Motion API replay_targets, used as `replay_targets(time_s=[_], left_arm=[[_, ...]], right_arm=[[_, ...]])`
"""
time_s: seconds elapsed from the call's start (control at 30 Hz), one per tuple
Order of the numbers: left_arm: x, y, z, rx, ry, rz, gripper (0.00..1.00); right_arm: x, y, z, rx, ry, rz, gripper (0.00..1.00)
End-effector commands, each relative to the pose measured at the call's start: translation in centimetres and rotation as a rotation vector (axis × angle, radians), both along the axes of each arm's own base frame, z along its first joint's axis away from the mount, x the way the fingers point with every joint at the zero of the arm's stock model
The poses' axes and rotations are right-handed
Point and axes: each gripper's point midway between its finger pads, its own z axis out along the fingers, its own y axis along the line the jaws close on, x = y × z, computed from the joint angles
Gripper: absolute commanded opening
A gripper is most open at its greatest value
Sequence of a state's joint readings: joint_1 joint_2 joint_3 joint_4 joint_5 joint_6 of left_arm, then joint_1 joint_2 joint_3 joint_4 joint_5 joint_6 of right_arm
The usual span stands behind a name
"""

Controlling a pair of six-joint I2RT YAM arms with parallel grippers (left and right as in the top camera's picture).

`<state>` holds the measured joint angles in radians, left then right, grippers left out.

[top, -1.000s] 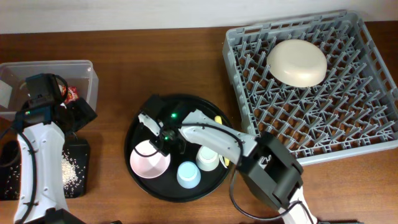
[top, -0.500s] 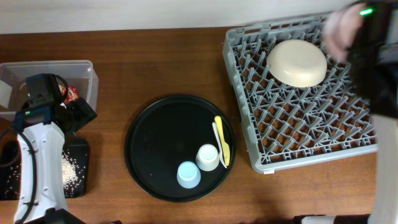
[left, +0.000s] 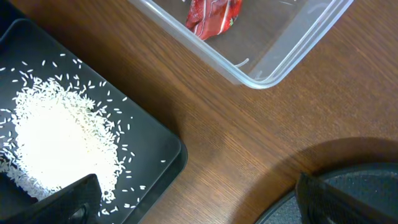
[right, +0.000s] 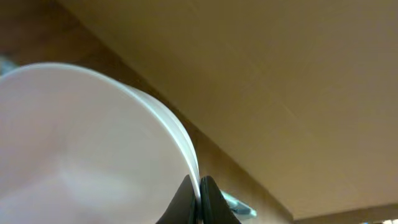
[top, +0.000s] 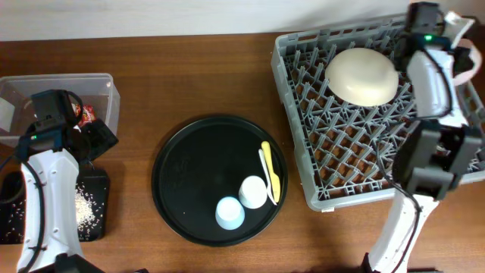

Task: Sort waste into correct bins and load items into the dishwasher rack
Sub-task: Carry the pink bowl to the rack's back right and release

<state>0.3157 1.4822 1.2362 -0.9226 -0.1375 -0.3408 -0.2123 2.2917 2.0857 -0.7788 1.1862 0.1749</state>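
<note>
Gleaming pale pink bowl (right: 74,143); thin rim pinched.

My left arm (top: 45,193) runs forward on my left side, wrist tipped downward. My left gripper (left: 196,186) hangs with its 2 fingers (left: 74,199) spread wide, holding nothing. My right arm (top: 432,83) stretches far forward. My right gripper (right: 198,198) is pinched tight on the pink bowl (right: 93,143) rim.

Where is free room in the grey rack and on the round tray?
Rack: bare pegs below the cream plate, from its left wall to the right arm. Round tray: left half bare; the right side is crowded by white cup, blue cup and cutlery.
</note>
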Motion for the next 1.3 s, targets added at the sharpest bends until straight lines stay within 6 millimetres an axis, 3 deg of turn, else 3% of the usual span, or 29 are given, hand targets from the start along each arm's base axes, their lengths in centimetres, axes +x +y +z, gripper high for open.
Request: replay_targets(time_s=[0.0, 0.2, 0.33, 0.53, 0.67, 0.8, 0.9, 1.0, 1.27], left_arm=[[0.2, 0.1, 0.3, -0.004, -0.014, 0.012, 0.99], [0.2, 0.1, 0.3, -0.004, -0.014, 0.012, 0.99], [0.2, 0.1, 0.3, -0.004, -0.014, 0.012, 0.99], [0.2, 0.1, 0.3, -0.004, -0.014, 0.012, 0.99], [0.2, 0.1, 0.3, -0.004, -0.014, 0.012, 0.99], [0.2, 0.1, 0.3, -0.004, -0.014, 0.012, 0.99], [0.2, 0.1, 0.3, -0.004, -0.014, 0.012, 0.99], [0.2, 0.1, 0.3, -0.004, -0.014, 0.012, 0.99], [0.2, 0.1, 0.3, -0.004, -0.014, 0.012, 0.99]], right_arm=[[1.2, 1.1, -1.1, -0.068, 0.113, 0.022, 0.04], [1.8, 1.4, -2.8, -0.037, 0.157, 0.055, 0.04], [2.3, 0.7, -1.6, -0.079, 0.234, 0.073, 0.04], [3.9, 0.6, -3.7, 0.028, 0.275, 0.206, 0.04], [5.2, 0.1, -1.5, -0.058, 0.300, 0.230, 0.04], [4.5, -1.2, -1.6, -0.052, 0.336, 0.215, 0.04], [4.0, -1.9, -3.3, -0.016, 0.359, 0.232, 0.04], [4.3, -1.2, -5.2, 0.009, 0.375, 0.270, 0.04], [5.6, 1.0, -5.8, 0.021, 0.384, 0.336, 0.04]])
